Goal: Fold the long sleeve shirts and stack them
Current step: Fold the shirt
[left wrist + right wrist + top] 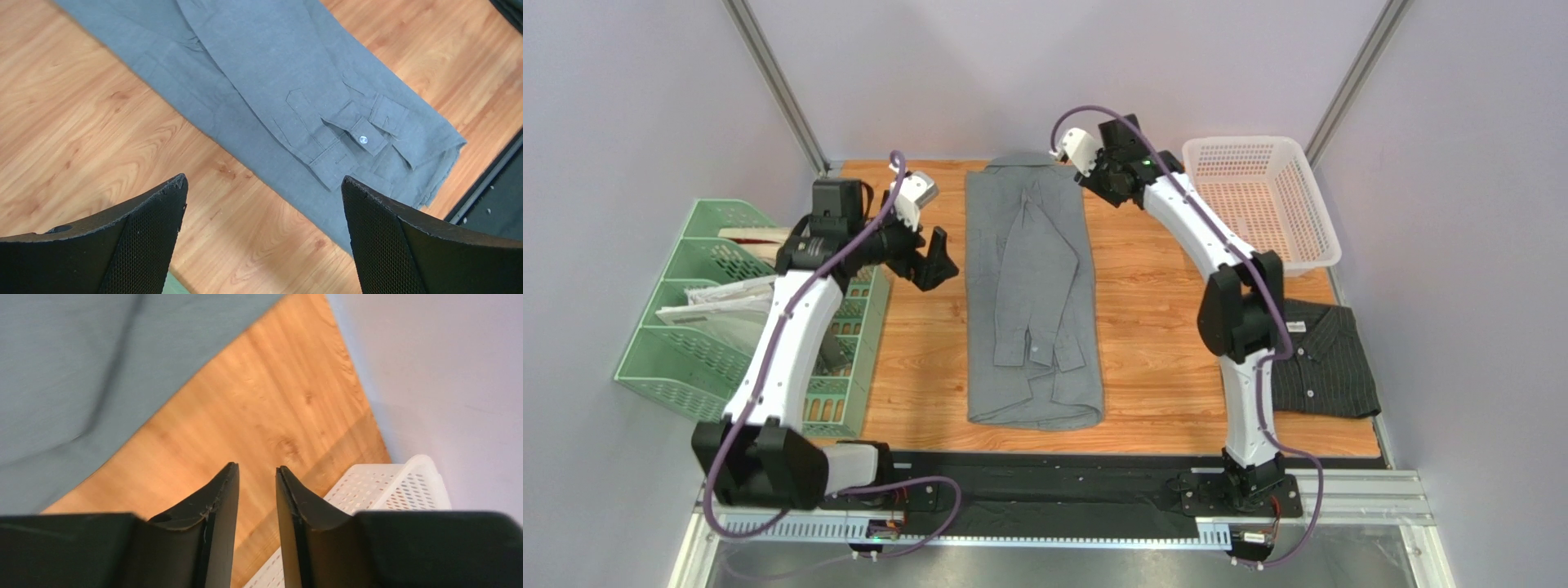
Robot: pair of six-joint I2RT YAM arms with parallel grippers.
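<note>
1. The surface (1149, 294) carries the grey shirt (1032, 368) in the middle. It lies as a long strip with the collar (1020, 162) far and the hem (1036, 417) near.
2. Both sleeves (1038, 263) are laid in down its length, and the cuffs (362, 131) overlap near the hem.
3. The likely step is the cross fold. It goes best if each tool takes one corner of the same end, and both lift evenly and carry it over without dragging the sleeves askew.
4. The left tool (935, 270) hovers just beside the shirt's left edge, spread wide and released.
5. The right tool (257, 467) is just beside the shirt's right edge near the collar end, over bare wood. Its jaws are narrowly apart with nothing between them.
6. A green rack (658, 368) stands on the left, close to the left arm's swing.
7. A white basket (1242, 142) sits in the far right corner, near the right tool, and could be knocked.
8. The dark striped shirt (1333, 355) lies folded at the near right, partly behind the right arm. It looks like the place for the stack.
</note>
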